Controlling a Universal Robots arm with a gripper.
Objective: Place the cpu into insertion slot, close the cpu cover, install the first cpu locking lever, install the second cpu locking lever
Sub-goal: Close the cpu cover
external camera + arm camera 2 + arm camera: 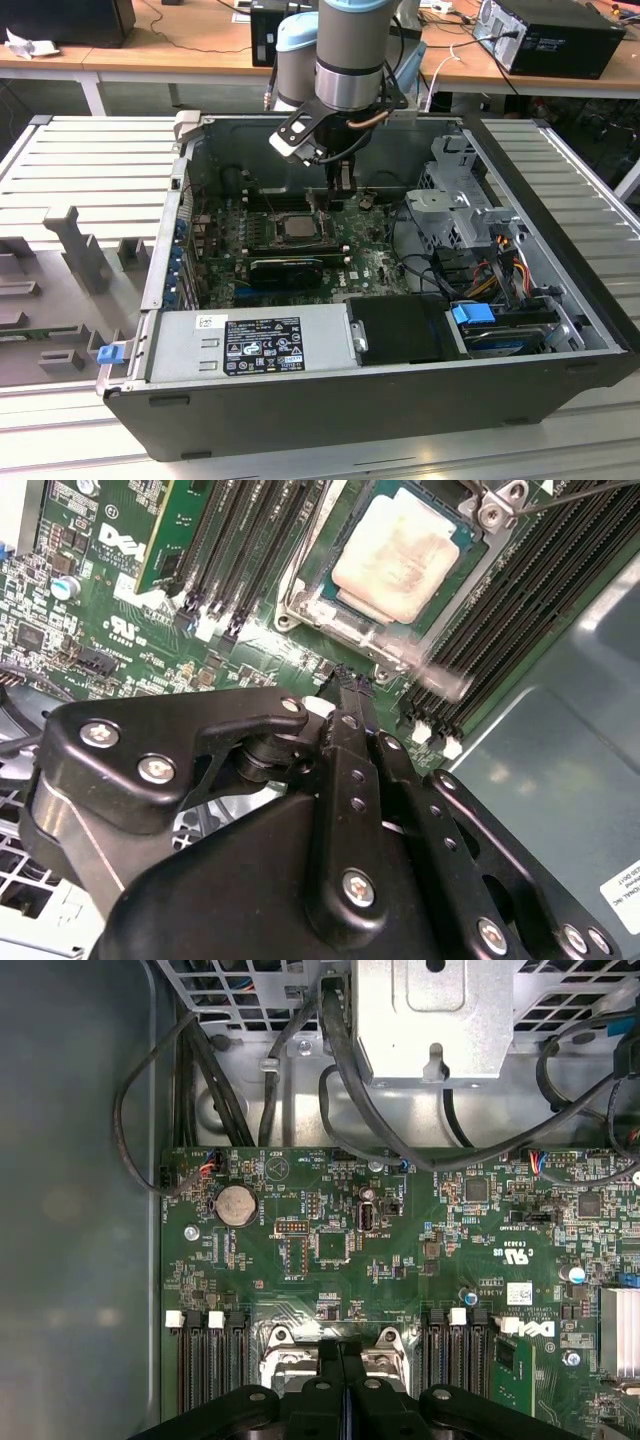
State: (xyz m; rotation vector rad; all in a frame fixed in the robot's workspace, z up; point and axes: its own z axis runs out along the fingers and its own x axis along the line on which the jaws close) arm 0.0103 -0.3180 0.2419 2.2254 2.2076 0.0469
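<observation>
1. In the exterior view, you see the arm reaching down into the open computer case [560,300]. Its gripper [340,190] hangs low over the far part of the motherboard [375,265], near the cpu [297,226]. The cpu lies flat near the motherboard's middle, framed by dark metal. The power supply [250,340] sits off the motherboard's near edge.
2. In the second wrist view, the cpu [400,555] has a tan-smeared top and sits in the insertion slot, hiding it. Black memory slots [520,610] flank it on the motherboard. The cpu cover [300,608] rims the chip, but you cannot tell whether it is latched. The fingers [350,740] are clenched together on nothing, with their tips just off the cover's edge. A blurred silvery rod [435,675] lies beside that edge.
3. In the first wrist view, the fingers [328,1360] press side by side above the motherboard. A coin cell battery [237,1203] sits on the motherboard, well apart from them. Black cables [340,1050] run from the motherboard's edge toward a metal drive cage [440,1020].
</observation>
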